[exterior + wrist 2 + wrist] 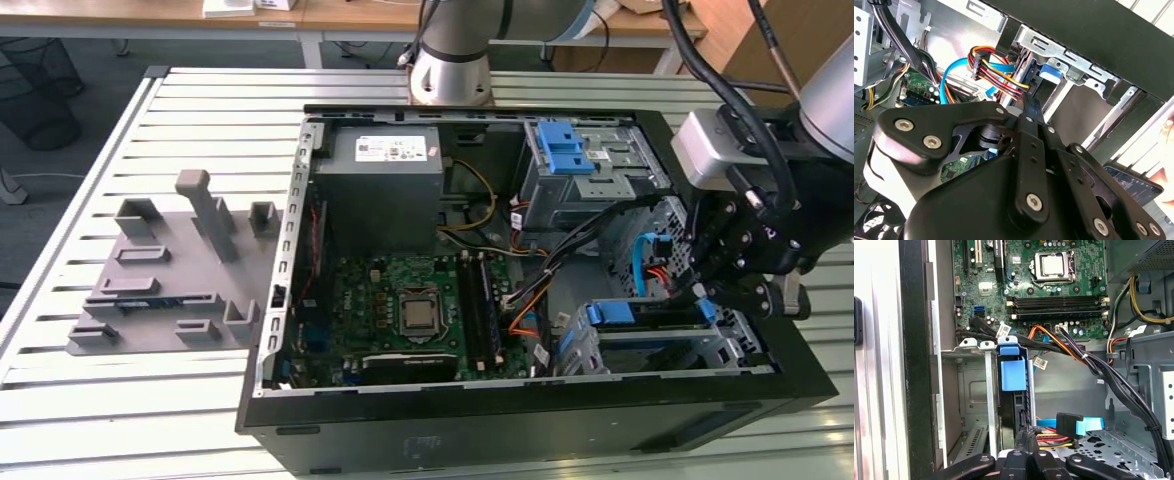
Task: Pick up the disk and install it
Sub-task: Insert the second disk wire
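One blue-framed disk [1013, 390] stands edge-up in its bay, fingers [1026, 447] pinched narrow beside it.

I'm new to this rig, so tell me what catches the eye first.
An open computer case lies on the slatted table, its green circuit board exposed. The gripper hangs at the case's edge on the exterior view's right, by the disk with its blue frame, seated upright in a metal bay.

Black gripper [707, 290] lowered at the exterior view's right, arm reaching down (links folded), fingers [1026, 450] drawn together.
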Robot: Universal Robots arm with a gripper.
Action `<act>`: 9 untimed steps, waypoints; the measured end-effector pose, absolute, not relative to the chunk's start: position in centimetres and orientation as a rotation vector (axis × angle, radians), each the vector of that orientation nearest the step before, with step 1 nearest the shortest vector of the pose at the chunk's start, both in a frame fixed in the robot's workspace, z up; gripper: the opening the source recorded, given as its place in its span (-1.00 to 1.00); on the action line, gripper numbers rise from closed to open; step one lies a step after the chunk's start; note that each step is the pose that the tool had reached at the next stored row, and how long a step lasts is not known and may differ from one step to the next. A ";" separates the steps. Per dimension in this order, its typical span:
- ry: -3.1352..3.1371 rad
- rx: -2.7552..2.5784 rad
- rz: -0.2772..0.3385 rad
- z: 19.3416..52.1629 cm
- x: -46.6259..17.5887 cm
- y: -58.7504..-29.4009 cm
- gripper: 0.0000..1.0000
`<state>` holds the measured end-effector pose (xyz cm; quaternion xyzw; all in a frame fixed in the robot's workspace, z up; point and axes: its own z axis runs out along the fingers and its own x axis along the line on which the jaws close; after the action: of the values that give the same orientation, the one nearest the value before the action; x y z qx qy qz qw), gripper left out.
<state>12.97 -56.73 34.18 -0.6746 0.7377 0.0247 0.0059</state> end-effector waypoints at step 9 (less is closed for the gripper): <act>2.309 -2.111 0.076 34.3 12.6 -56.7 -0.79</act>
<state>12.60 -56.73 34.26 -0.6746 0.7377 0.0243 0.0062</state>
